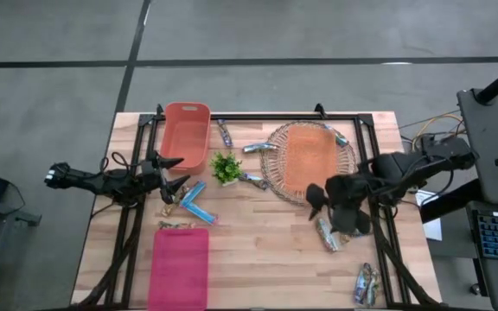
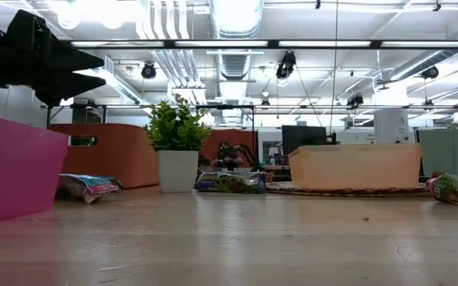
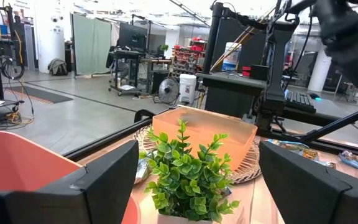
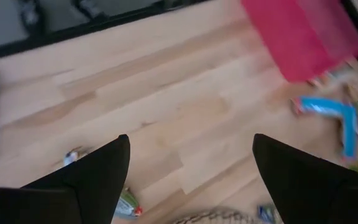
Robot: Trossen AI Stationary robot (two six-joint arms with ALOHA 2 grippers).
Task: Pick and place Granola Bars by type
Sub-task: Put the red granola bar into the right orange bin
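1. Left gripper (image 1: 175, 173): sits at the table's 9 o'clock side, just beside the salmon bin (image 1: 186, 134), fingers spread wide, nothing between them. In the left wrist view the 2 dark fingers (image 3: 98, 180) frame the small green plant (image 3: 188, 171) w/ clear gaps on both sides; no contact.

2. Right gripper (image 1: 318, 205): hovers at approx. 4 o'clock from table centre, at the 6 o'clock edge of the wicker tray (image 1: 346, 166). Jaws fully apart, empty. In the right wrist view bare wood shows between the fingers (image 4: 92, 174).

3. Granola Bars: spread over the table (image 1: 258, 250), none gripped.
- 2 bright blue bars (image 1: 194, 199) crossed at 7 o'clock from the plant (image 1: 225, 167), w/ another wrapper beside them near the left gripper; same pair visible in the right wrist view (image 4: 331, 112).
- 1 tan-brown bar (image 1: 173, 225) at the 12 o'clock edge of the pink bin (image 1: 179, 268).
- 1 bar (image 1: 328, 233) just under the right gripper.
- 1–2 bars (image 1: 367, 283) toward the 5 o'clock corner.
- Silver-blue bars (image 1: 224, 133) lie between salmon bin and tray; more (image 1: 254, 180) touch the tray's 9 o'clock rim.

4. Orange bin (image 1: 308, 157) rests on the wicker tray. Contents of all 3 bins: none, they look empty.
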